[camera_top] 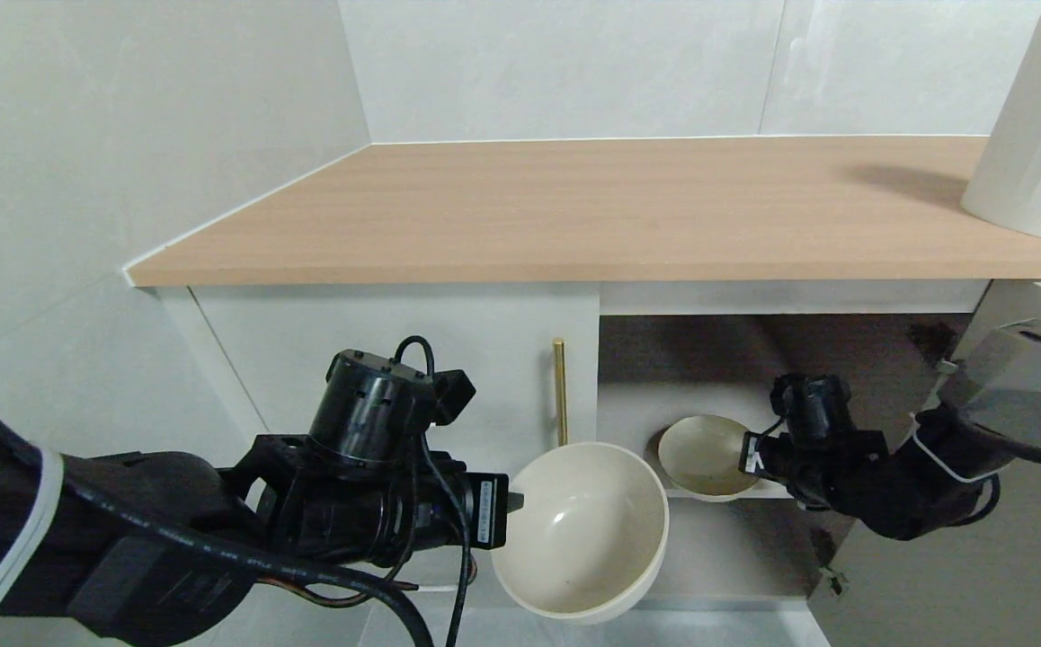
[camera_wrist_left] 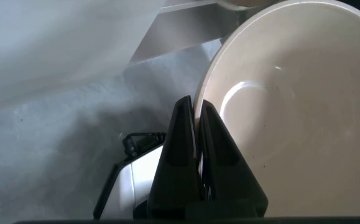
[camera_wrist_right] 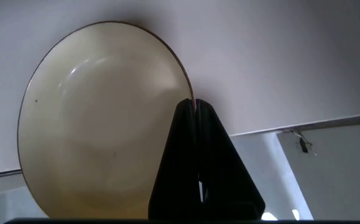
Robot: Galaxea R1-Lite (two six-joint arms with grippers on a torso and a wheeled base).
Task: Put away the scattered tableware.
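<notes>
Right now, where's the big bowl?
The big bowl hangs in the left gripper, low in the head view, under the gold handle, left of the small dish.

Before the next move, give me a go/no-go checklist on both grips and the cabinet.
1. Rim of large bowl clamped by left gripper: ok.
2. Rim of small bowl clamped by right gripper: ok.
3. Cabinet's right compartment open: ok.
4. The small bowl set down inside: not yet.
5. The large bowl inside the cabinet: not ok, it hangs out in front, by the closed left door.
</notes>
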